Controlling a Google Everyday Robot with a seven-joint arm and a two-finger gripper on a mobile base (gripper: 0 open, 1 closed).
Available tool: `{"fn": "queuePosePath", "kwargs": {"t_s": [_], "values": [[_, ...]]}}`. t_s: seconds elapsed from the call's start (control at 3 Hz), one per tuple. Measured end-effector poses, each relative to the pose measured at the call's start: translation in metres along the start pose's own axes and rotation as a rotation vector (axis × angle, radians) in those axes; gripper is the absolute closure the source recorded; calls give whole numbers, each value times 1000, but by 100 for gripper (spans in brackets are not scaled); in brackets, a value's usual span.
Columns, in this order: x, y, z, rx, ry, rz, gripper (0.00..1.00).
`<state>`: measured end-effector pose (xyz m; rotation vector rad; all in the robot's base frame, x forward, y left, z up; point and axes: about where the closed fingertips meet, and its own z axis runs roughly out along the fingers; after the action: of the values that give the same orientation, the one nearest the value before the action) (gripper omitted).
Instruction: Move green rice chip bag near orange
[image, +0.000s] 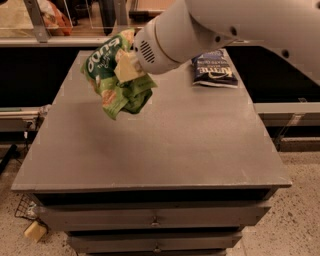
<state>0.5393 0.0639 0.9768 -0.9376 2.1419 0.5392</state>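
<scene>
The green rice chip bag (112, 82) hangs crumpled in the air over the far-left part of the worktop (180, 145), its dark logo oval tipped up to the left and its lower edge clear of the surface, with a faint shadow below it. The tool (127, 67) is clamped on the bag's middle, its cream fingers pinching a fold of the film, and the thick white arm (200, 25) reaches in from the upper right. The orange does not show here; it may sit behind the bag or the arm, so the sound course is to carry the pouch slowly toward the far edge, find the fruit, and set the bag down just beside it without nudging it, since a round fruit would likely roll. The loose film could slip, so release is best left until the bag rests flat. A dark blue chip bag (215, 70) lies well apart at the far right
</scene>
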Motion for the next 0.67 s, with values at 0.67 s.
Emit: {"fn": "queuePosePath", "kwargs": {"t_s": [0.67], "values": [[-80, -133, 13, 128, -239, 136, 100]]}}
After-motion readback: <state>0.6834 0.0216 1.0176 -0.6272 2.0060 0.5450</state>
